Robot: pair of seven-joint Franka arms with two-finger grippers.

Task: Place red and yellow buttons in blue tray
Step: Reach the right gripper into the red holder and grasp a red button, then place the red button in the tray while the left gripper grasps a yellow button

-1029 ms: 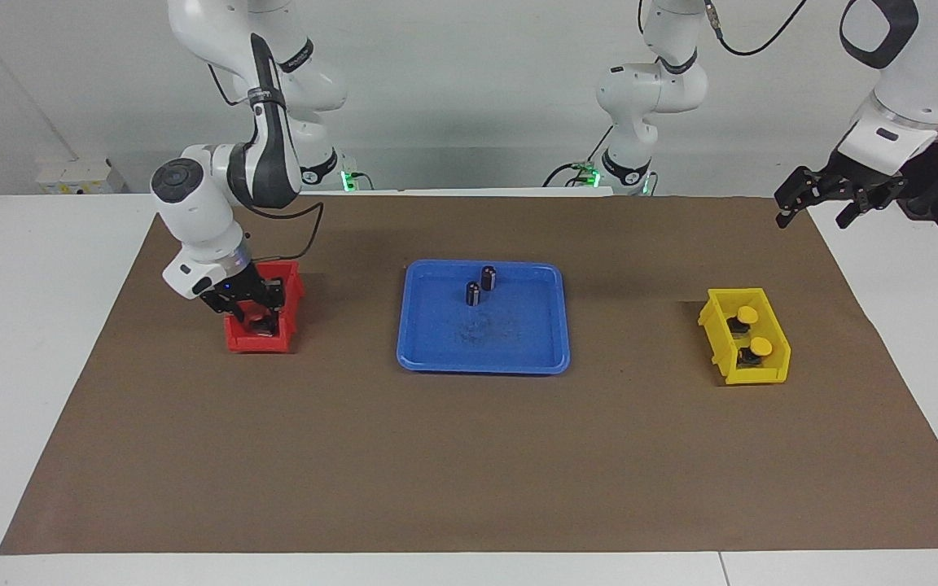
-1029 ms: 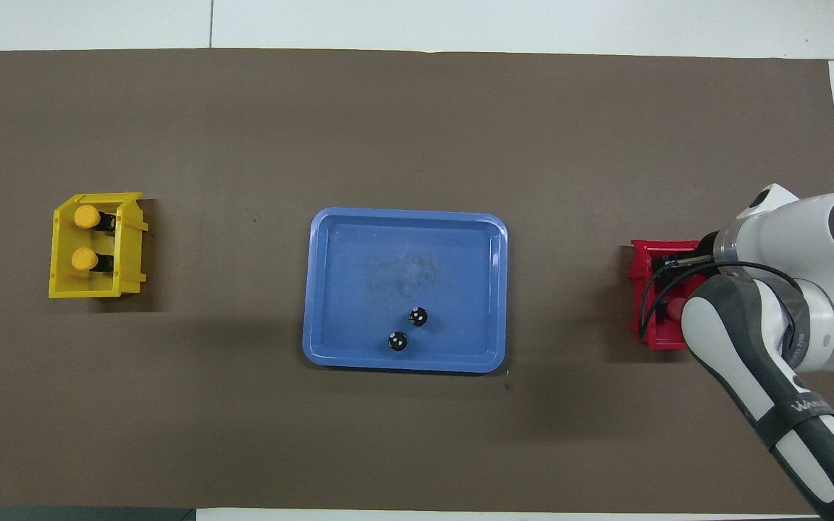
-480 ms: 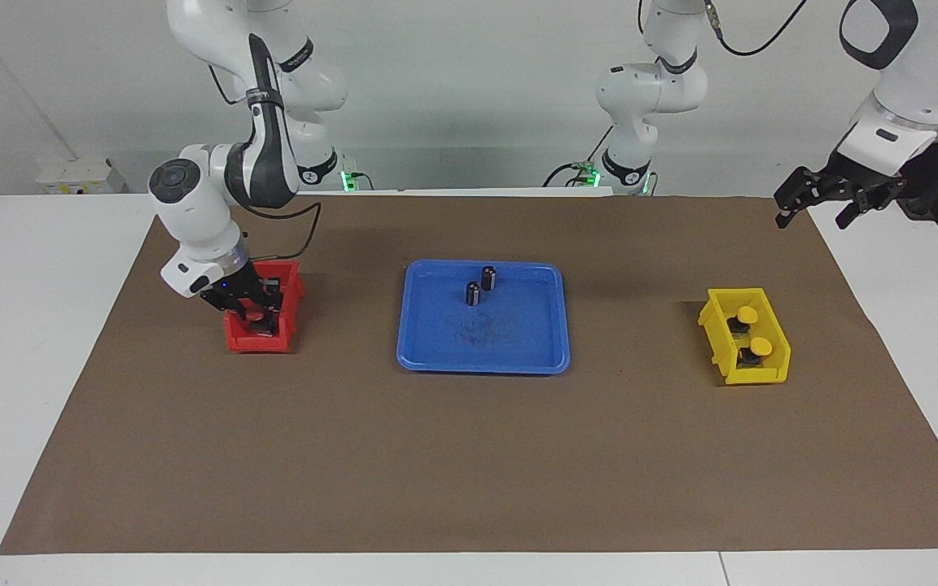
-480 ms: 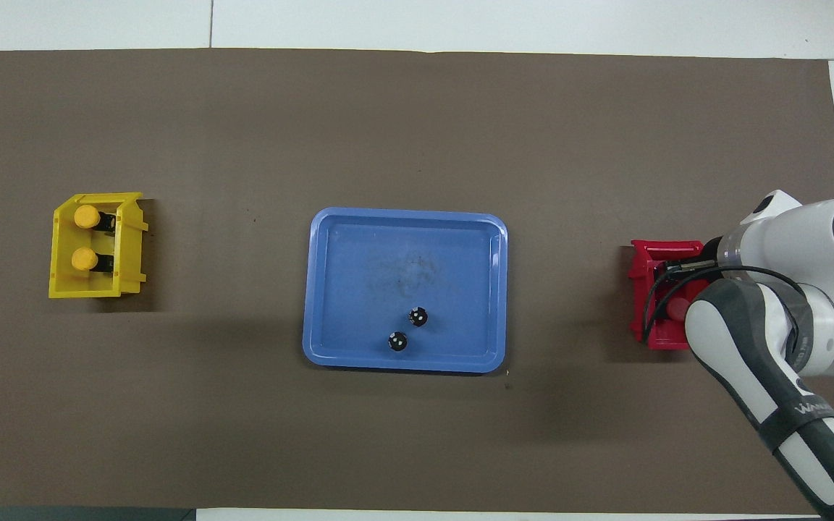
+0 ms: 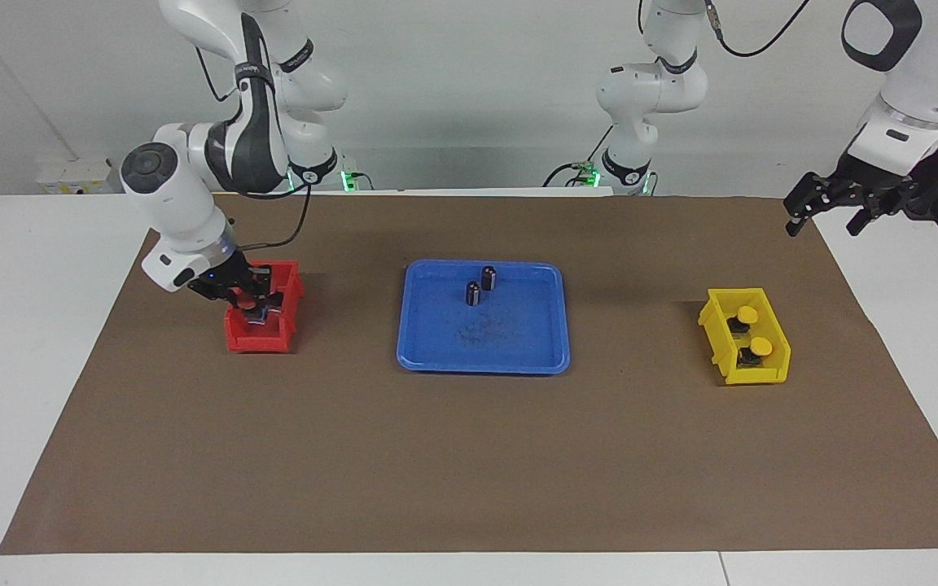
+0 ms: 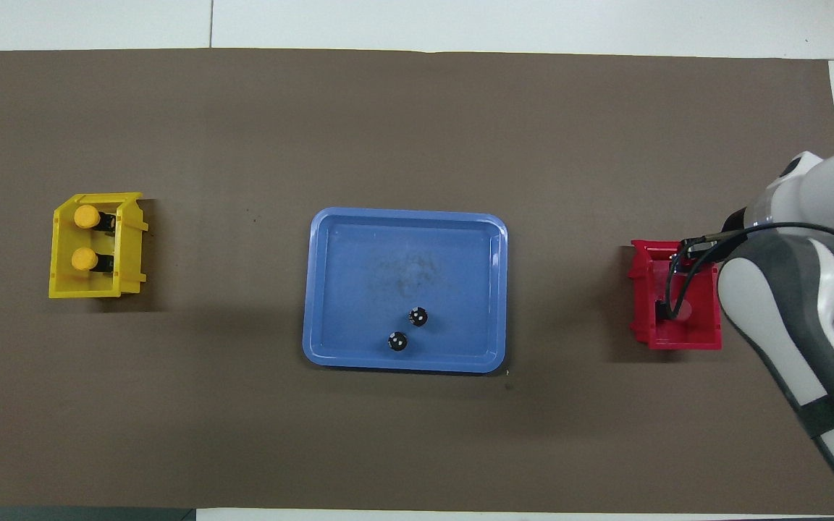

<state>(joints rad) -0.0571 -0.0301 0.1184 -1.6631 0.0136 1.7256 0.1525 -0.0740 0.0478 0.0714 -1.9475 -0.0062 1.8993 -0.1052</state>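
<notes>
Red button (image 5: pixel 252 309) clamped in right gripper (image 5: pixel 254 314), just above red bin (image 5: pixel 257 342). Lift straight clear of the walls, then swing to blue tray (image 5: pixel 518 350), setting down clear of the dark cylinders (image 5: pixel 480 286). Left gripper (image 5: pixel 831 213) waits with jaws apart.

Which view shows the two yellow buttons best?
The overhead view: both yellow buttons show unobstructed, caps and dark bases, inside the yellow bin. The facing view shows mainly their caps, with the bases in shadow.

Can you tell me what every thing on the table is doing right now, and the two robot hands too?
right gripper: over the red bin, shut on a red button.
left gripper: open, waiting in the air.
yellow buttons: both lying in the yellow bin.
blue tray: flat, holding two dark cylinders, upright.
</notes>
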